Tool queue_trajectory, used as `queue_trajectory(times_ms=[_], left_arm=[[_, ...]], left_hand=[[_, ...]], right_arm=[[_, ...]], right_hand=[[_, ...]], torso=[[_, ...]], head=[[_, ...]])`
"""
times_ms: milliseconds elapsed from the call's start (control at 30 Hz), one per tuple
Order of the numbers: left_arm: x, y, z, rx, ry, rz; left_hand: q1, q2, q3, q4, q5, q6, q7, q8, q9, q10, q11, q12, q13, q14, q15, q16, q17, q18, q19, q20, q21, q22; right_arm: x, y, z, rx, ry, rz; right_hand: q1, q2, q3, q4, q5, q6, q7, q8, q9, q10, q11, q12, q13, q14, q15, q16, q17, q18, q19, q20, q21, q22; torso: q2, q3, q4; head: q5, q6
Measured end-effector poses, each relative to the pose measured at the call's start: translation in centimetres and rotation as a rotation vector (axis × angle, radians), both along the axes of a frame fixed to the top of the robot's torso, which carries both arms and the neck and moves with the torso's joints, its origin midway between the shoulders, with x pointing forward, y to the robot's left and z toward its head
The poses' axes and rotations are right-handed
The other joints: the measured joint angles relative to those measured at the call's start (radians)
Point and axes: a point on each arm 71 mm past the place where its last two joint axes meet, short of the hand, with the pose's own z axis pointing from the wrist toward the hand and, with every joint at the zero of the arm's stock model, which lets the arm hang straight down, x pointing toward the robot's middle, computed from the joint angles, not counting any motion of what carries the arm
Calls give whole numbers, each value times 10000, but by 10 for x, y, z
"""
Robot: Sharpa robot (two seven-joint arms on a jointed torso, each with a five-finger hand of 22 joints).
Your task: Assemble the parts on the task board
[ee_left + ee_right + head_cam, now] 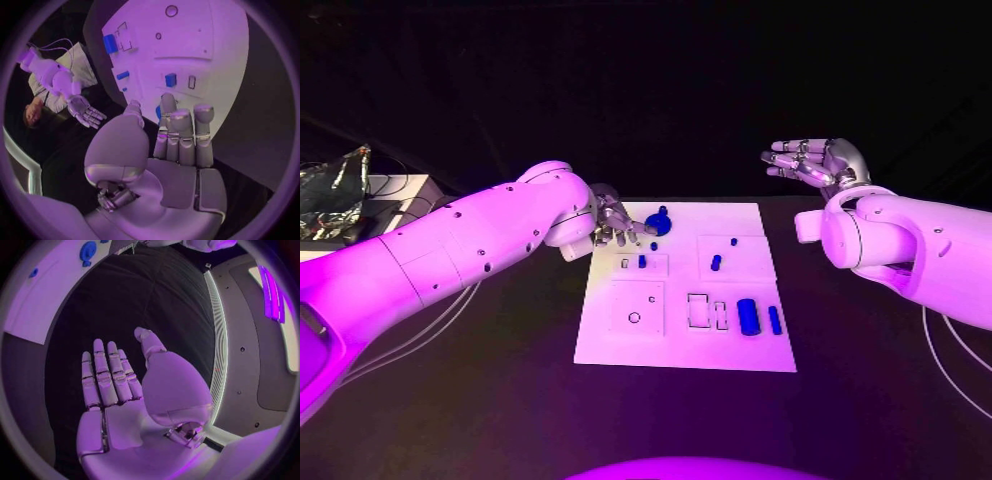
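Parts of small blue rigid plastic (749,316) lie on our flat white task board (684,350) mid-bench, most toward three o'clock; light, slippery, best pinched across their sides. Left hand (615,226) hovers empty at eleven; right hand (813,162) spread wide.

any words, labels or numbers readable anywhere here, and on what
None can be read.
task board: outlined shapes only, with no letters or numbers on it.
blue parts: no markings visible.
left hand and right hand: no brand or label visible.
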Motion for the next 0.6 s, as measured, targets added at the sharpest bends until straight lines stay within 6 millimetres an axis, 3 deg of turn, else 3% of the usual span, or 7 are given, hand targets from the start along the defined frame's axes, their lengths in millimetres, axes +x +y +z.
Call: queue_trajectory(times_ms=[167,200,233,367,433,500,600], left_arm=[[8,13,5,-423,1,473],[9,16,5,-513,20,574],[11,17,5,-567,30,647],[16,24,5,-701,34,892],[20,27,5,-740,12,1024],[23,28,5,-761,-26,1130],[30,29,6,-757,-125,1270]], left_hand=[[389,232,-251,-251,56,-681,486,-342,-2387,-315,290,-519,-766,-203,208,-107,-567,128,-224,155,-557,-294],[439,322,-395,-396,71,-766,507,60,-3513,-333,307,-421,-996,-273,216,55,-760,203,-215,163,-596,-243],[471,368,-427,-494,72,-799,541,319,-4061,-333,308,-350,-1113,-309,244,138,-866,204,-180,198,-606,-195],[728,398,146,-686,267,-908,545,706,-4466,-333,308,-314,-1235,-308,243,203,-988,203,-148,231,-606,-77],[711,-96,1783,-598,268,-908,545,744,-4550,-333,308,-314,-1285,-308,243,234,-1008,203,-148,230,-606,-26],[460,-433,2580,-611,268,-908,544,918,-4553,-327,302,-314,-1288,-300,236,243,-1008,204,-87,247,-593,31],[285,-608,2740,-627,268,-907,538,1141,-4499,-291,266,-303,-1289,-283,218,282,-1008,204,-16,248,-501,107]], right_arm=[[0,-1,0,-2,-3,-10],[0,-1,0,-2,-4,-9],[-1,-1,0,-1,-5,-7],[-1,-1,0,2,-5,2],[-1,-1,0,6,-5,14],[-1,-1,0,8,-7,24],[-2,-1,1,14,-12,46]], right_hand=[[0,0,0,0,0,0,-1,0,0,0,0,0,0,0,0,0,0,1,266,-45,26,12],[0,0,0,0,-1,0,0,0,0,0,0,0,0,0,0,0,0,1,379,-52,74,24],[0,0,0,0,-1,0,-1,0,0,0,0,0,0,0,0,0,0,0,484,-57,80,33],[0,0,0,0,56,1,-1,0,1,0,0,0,0,1,0,0,0,1,691,-89,127,45],[0,0,0,0,56,1,-1,0,0,0,0,0,0,0,0,0,0,1,691,-89,126,45],[0,0,0,0,56,1,-1,0,0,0,0,0,0,0,0,0,0,0,719,-75,126,45],[0,0,0,0,56,1,-1,0,1,0,0,0,0,1,0,0,0,0,762,-89,126,44]], torso=[[0,5,4],[4,6,4],[6,4,3],[35,-1,-9],[57,0,-20],[78,-6,-28],[125,-17,-35]], head=[[19,65],[21,74],[26,83],[34,115],[38,149],[44,182],[66,237]])
